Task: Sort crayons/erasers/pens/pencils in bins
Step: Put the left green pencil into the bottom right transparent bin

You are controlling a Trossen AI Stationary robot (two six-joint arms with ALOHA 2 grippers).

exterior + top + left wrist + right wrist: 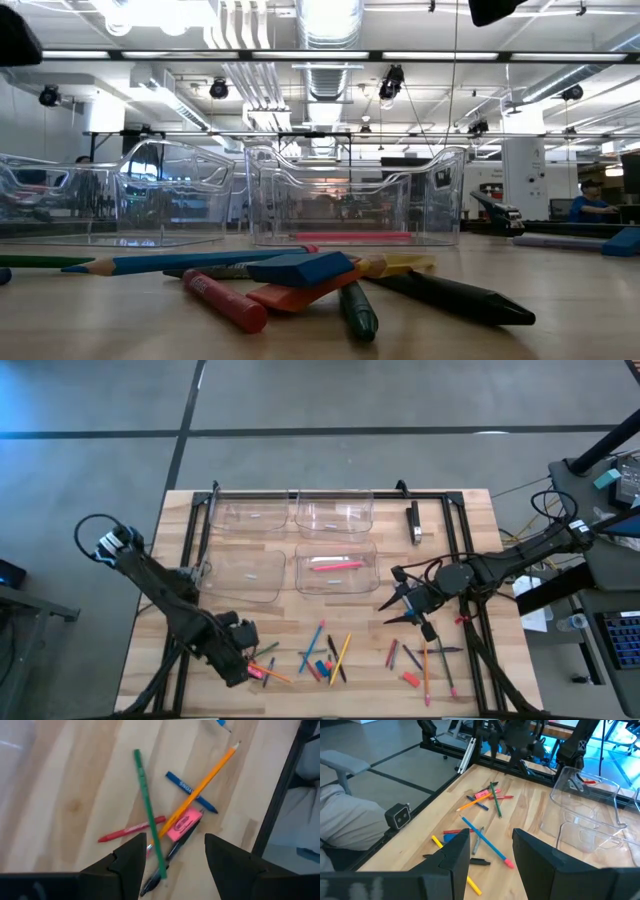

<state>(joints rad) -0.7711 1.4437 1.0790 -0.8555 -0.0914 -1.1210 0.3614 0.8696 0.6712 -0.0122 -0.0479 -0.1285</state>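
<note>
My left gripper (170, 865) hangs over the small heap at the lower left of the high view, fingers parted and empty, straddling it so I can close on one stick. The green pencil (149, 815) runs lengthwise between my fingers, far end pointing away. The orange pencil (200, 787) crosses it diagonally over the pink eraser (183, 823). My right gripper (408, 603) waits open, empty, beside the bins (336, 572).

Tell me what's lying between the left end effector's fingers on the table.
In the left wrist view, the open left end effector hovers over a green pencil, a pink eraser and a dark pen crossed in a small pile.
</note>
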